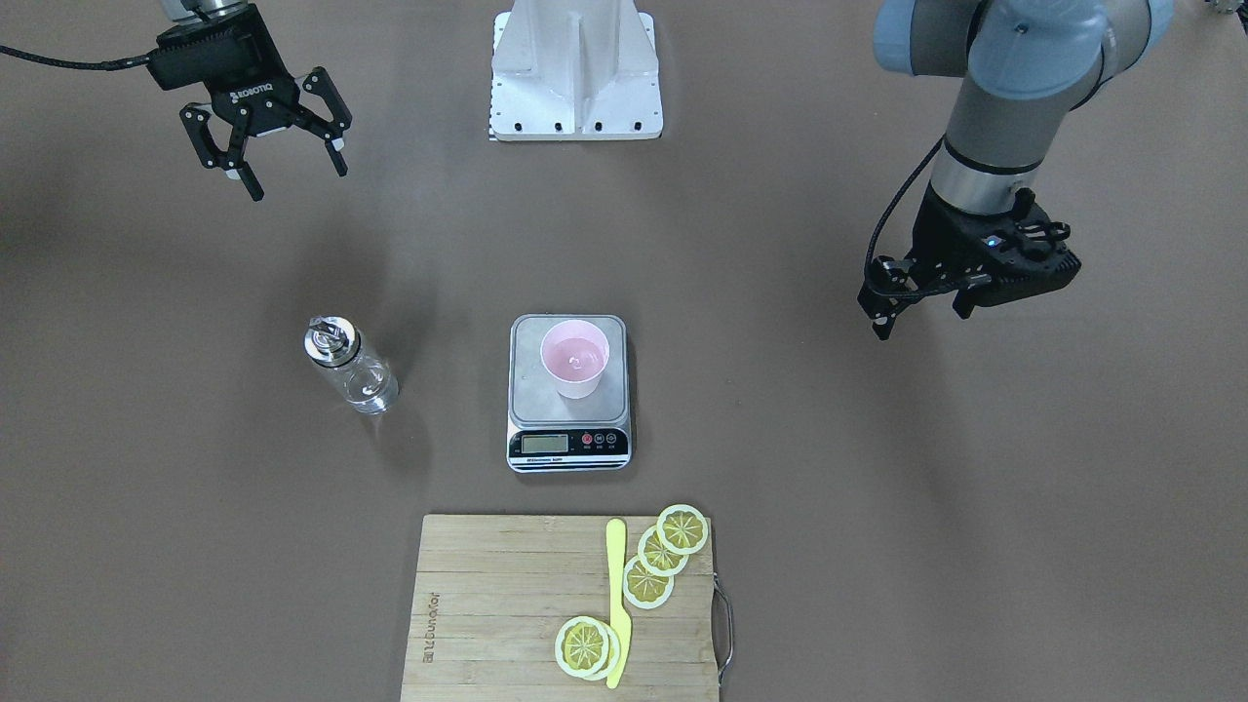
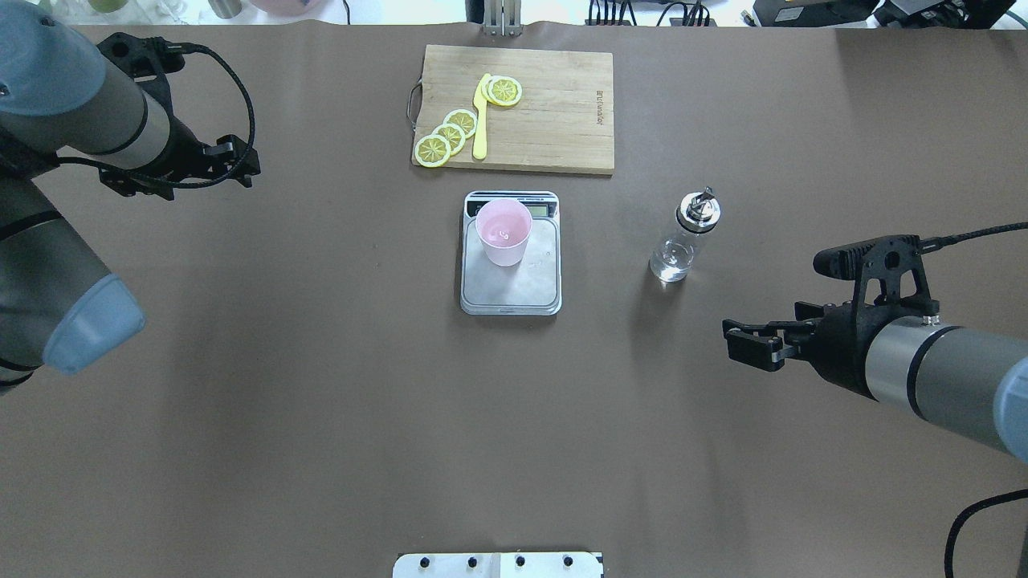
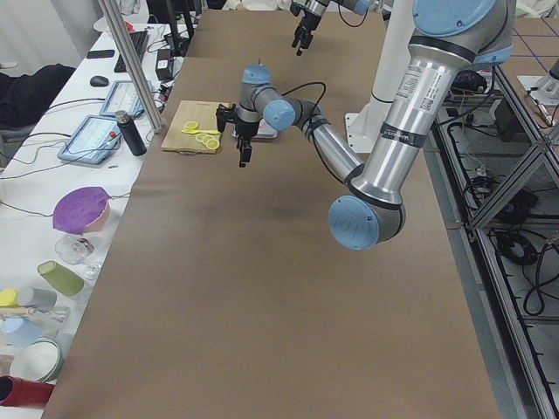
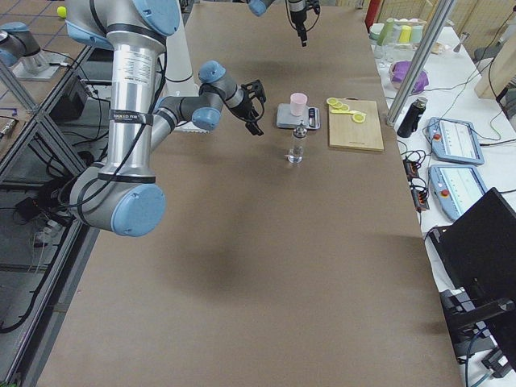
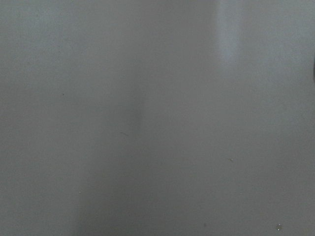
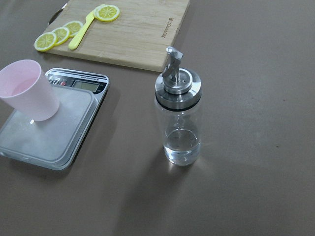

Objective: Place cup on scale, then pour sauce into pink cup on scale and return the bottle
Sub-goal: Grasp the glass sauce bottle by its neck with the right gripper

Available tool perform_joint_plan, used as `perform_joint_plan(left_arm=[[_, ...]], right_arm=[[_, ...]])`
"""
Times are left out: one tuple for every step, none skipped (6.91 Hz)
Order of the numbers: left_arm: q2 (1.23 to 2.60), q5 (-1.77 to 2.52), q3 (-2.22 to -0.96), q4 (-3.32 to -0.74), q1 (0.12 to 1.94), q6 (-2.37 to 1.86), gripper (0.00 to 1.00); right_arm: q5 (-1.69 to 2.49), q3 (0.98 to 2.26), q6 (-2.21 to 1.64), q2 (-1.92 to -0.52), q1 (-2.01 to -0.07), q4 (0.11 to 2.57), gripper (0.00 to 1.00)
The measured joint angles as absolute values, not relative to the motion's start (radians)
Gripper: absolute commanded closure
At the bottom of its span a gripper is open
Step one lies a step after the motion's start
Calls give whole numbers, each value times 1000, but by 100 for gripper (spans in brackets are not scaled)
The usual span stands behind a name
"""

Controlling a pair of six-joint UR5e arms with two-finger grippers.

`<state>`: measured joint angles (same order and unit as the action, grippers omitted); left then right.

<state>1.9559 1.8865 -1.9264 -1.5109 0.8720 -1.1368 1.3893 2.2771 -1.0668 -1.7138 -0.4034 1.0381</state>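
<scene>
The pale pink cup [image 1: 575, 359] stands upright on the steel scale [image 1: 568, 414], on the side of the platform nearest the display. Something glints at its bottom. It also shows in the overhead view [image 2: 503, 233] and the right wrist view [image 6: 27, 96]. The clear glass bottle [image 1: 353, 366] with a chrome pourer cap stands upright on the table beside the scale, with a little clear liquid at its bottom [image 6: 181, 145]. My right gripper [image 1: 283, 161] is open and empty, raised well back from the bottle. My left gripper [image 1: 921, 317] looks open and empty, far out on the scale's other side.
A wooden cutting board [image 1: 507, 604] with several lemon slices [image 1: 648, 580] and a yellow knife [image 1: 617, 595] lies beyond the scale, on the far side from me. The robot's white base [image 1: 575, 78] sits at my edge of the table. The left wrist view shows only bare table.
</scene>
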Motion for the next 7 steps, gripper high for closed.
perform_joint_plan(left_arm=[[1956, 1886, -1926, -1511, 871, -1137, 1], [1957, 1885, -1925, -1511, 871, -1137, 1], [1958, 1885, -1925, -1511, 871, -1136, 1], [1959, 1885, -1923, -1511, 871, -1136, 1], [1959, 1885, -1922, -1511, 871, -1135, 1], [1961, 1884, -1920, -1511, 871, -1135, 1], [1962, 1884, -1917, -1511, 871, -1135, 1]], right_arm=[[1333, 2189, -1063, -1710, -393, 926, 0], [1284, 2109, -1055, -1686, -387, 845, 0], [1246, 2041, -1045, -1645, -383, 808, 0], [1218, 1986, -1023, -1602, -381, 794, 0], [1194, 1937, -995, -1560, -382, 788, 0], [1175, 1905, -975, -1535, -387, 785, 0], [1154, 1888, -951, -1518, -396, 785, 0]])
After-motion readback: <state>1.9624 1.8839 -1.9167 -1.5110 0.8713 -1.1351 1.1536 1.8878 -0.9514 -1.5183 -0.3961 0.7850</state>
